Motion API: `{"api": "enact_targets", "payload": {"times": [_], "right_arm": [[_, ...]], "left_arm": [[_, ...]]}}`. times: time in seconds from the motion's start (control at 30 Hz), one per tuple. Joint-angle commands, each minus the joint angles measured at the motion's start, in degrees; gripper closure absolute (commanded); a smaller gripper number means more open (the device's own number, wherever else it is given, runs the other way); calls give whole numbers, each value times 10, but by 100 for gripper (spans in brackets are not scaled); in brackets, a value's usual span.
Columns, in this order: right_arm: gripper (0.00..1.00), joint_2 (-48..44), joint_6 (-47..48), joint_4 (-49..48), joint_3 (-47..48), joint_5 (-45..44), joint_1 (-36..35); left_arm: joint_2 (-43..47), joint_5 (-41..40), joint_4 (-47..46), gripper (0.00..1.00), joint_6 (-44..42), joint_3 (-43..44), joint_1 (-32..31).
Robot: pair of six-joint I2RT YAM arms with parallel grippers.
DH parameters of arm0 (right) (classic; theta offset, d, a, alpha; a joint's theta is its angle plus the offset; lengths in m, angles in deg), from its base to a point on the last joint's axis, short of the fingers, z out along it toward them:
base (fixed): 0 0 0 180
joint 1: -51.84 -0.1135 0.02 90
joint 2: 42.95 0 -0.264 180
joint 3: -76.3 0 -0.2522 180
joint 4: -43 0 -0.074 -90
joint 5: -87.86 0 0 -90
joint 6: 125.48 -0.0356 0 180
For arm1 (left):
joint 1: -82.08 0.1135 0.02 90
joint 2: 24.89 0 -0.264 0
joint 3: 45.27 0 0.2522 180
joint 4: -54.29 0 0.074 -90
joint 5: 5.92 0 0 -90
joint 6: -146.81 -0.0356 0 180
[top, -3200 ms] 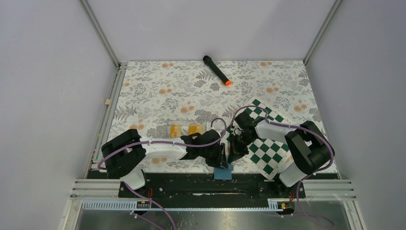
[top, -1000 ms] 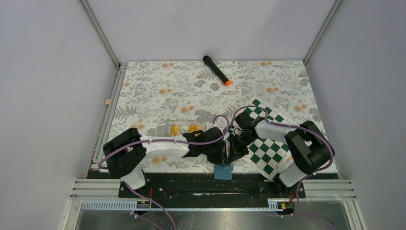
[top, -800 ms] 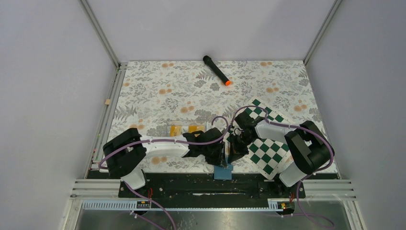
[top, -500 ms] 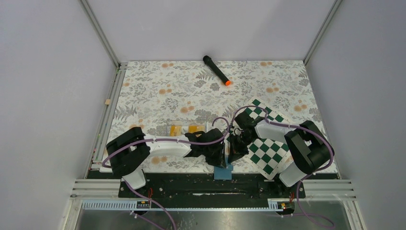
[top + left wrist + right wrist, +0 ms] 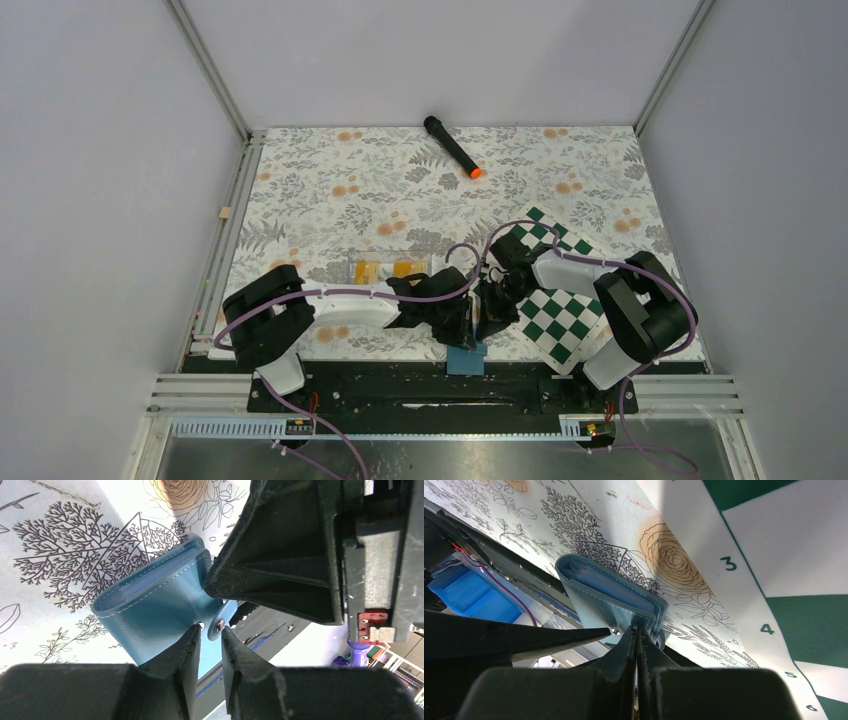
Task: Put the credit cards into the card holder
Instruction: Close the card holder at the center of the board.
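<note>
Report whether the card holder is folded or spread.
Folded: the card holder shows blue layers stacked, joined at a rounded fold. Whether its snap tab is fastened, cannot tell.

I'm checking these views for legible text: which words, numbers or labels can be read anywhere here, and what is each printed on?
"3": on the white border of the chessboard, right wrist view.
"4": same border, next along.
"5": same border, small.
"6": same border, at the picture's edge, small.
The card holder shows no writing.
Nothing readable in the top or left wrist views.
</note>
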State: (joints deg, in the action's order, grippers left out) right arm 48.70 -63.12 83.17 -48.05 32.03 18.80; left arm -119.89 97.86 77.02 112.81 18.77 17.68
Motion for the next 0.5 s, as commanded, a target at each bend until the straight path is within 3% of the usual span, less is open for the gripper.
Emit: {"api": "enact_targets", "payload": {"times": [0.0,0.13,0.27,0.47], "right_arm": [[100,17,15,15,-1,-27,-13],[100,17,15,15,0,-28,-14],[100,17,14,15,-1,-29,-16],[100,17,14,15,-1,-30,-16]], "left_arm": [[0,12,-29,79,6,18,1],[-2,16,-36,85,7,15,1],[3,13,-40,100,9,9,2],[14,4,-35,100,9,5,3]]}}
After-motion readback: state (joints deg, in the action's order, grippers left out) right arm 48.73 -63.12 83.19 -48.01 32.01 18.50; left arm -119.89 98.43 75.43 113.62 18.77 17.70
